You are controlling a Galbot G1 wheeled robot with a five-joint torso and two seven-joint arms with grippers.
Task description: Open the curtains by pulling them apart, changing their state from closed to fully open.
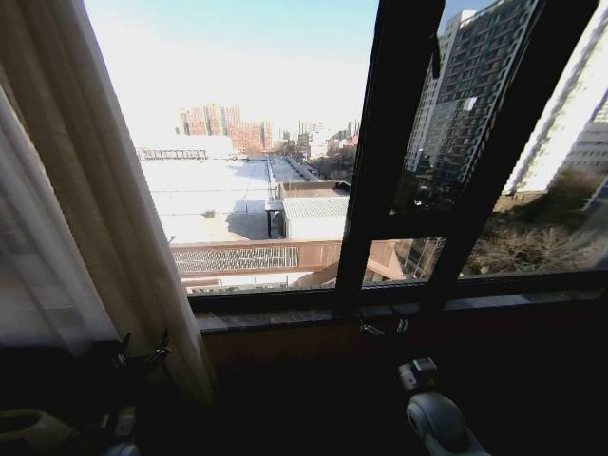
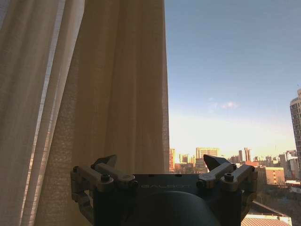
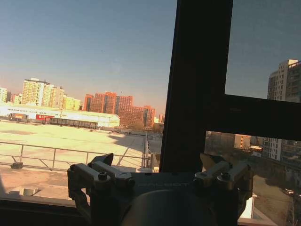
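Standing low before the window, the left gripper (image 2: pixel 160 165) has its two dark fingers (image 2: pixel 107 162) spread wide apart and holds nothing; the bunched cream-beige sheer curtain (image 2: pixel 94 94) hangs just in front of it, on the side of one finger, but does not lie between them. In the head view this gripper (image 1: pixel 141 359) is at the foot of that curtain (image 1: pixel 104 190), which is gathered at the left edge of the window, beside the wooden window sill (image 1: pixel 285 318). The right gripper (image 3: pixel 160 165) is also wide open and empty, and faces the black window frame bar (image 3: pixel 197 84). In the head view it (image 1: pixel 384 328) sits just at the sill, under that frame bar (image 1: pixel 389 142). Beyond the glass are roofs and tall buildings.
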